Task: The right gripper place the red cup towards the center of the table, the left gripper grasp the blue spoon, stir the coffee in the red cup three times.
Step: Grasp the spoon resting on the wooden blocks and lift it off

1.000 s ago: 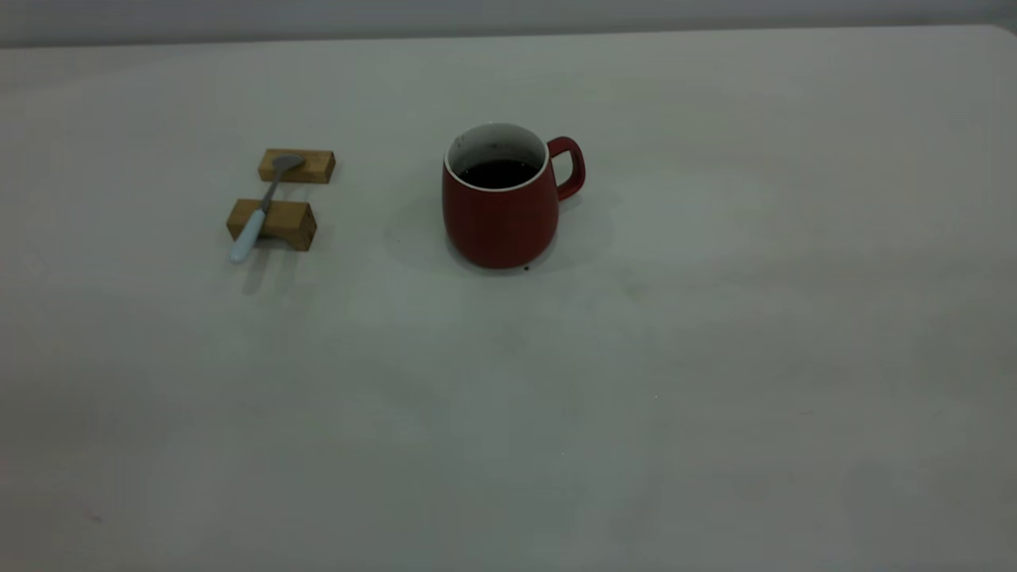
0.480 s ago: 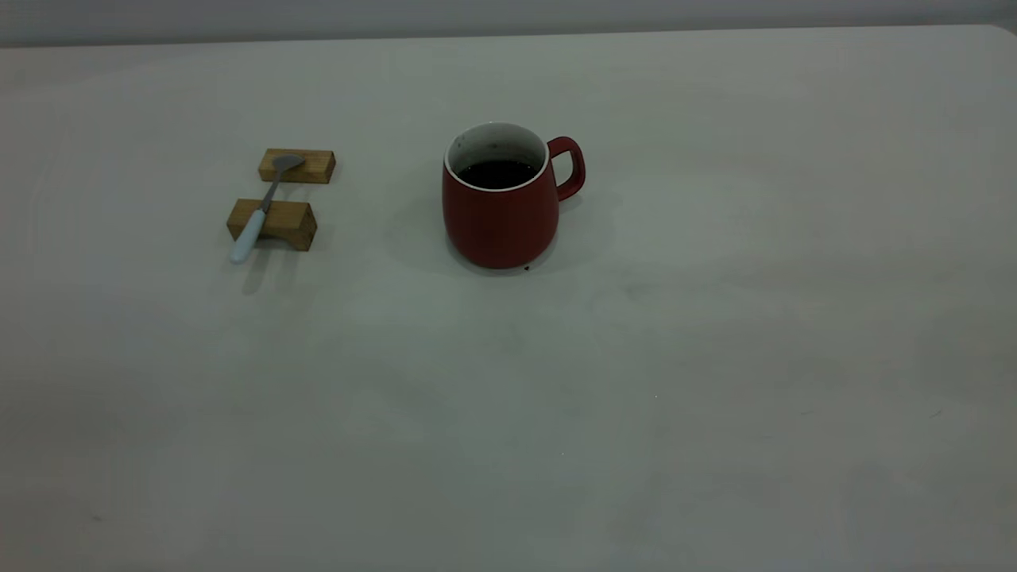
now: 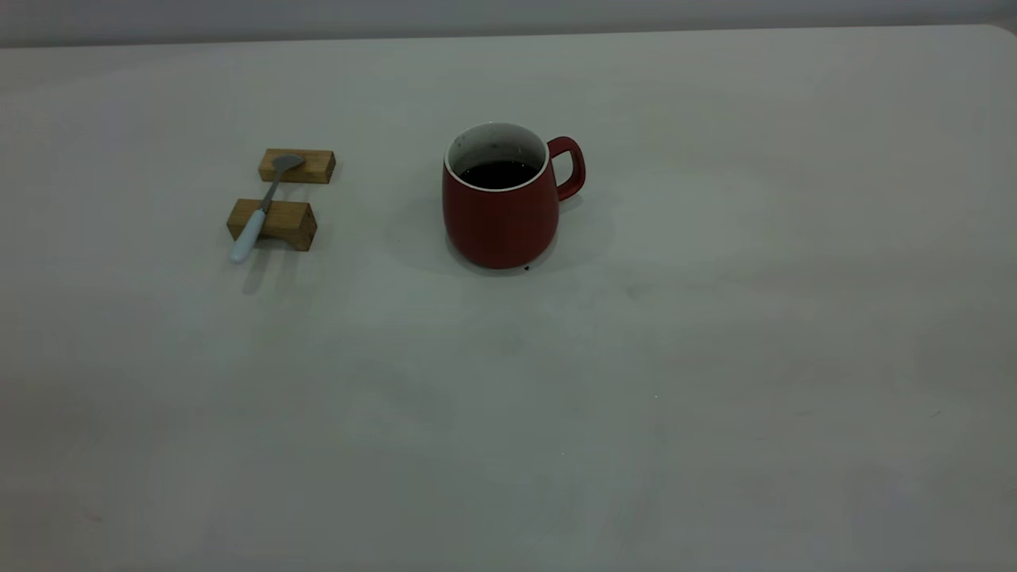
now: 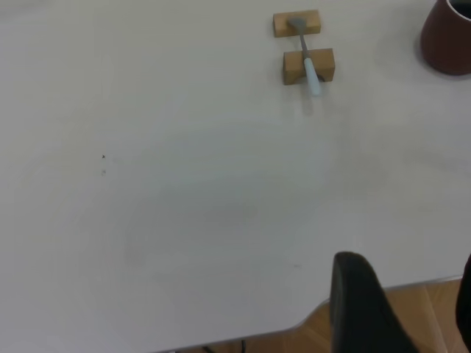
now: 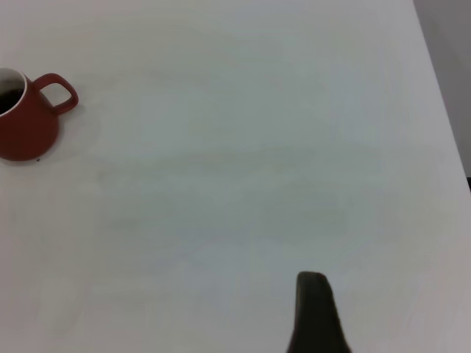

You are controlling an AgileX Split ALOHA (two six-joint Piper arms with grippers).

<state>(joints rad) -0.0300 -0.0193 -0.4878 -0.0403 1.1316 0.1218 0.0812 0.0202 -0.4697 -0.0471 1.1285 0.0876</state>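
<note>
The red cup [image 3: 500, 203] stands upright near the middle of the table [image 3: 715, 334], a little toward the far side, with its loop handle pointing to the exterior view's right. The coffee [image 3: 498, 172] sits dark and low inside the white interior. A tiny dark speck lies on the table just at the cup's near base.

Well to the cup's left in the exterior view, the blue spoon [image 3: 259, 209] lies bridged across two wooden blocks [image 3: 274, 223]: its grey bowl rests on the far block, its neck crosses the near block, and the pale handle juts past it toward the camera, off the tabletop.

Neither arm shows in the exterior view. In the left wrist view a black finger [image 4: 358, 305] of the left gripper [image 4: 401, 309] appears at the table's edge, well apart from the spoon [image 4: 307, 59] and the blocks [image 4: 308, 66]; a second dark edge at the frame border may be its other finger, which would mean the jaws stand wide, but this is uncertain. In the right wrist view only one dark finger [image 5: 315, 315] of the right gripper shows, well apart from the cup [image 5: 28, 118]; how its jaws stand cannot be told.
</note>
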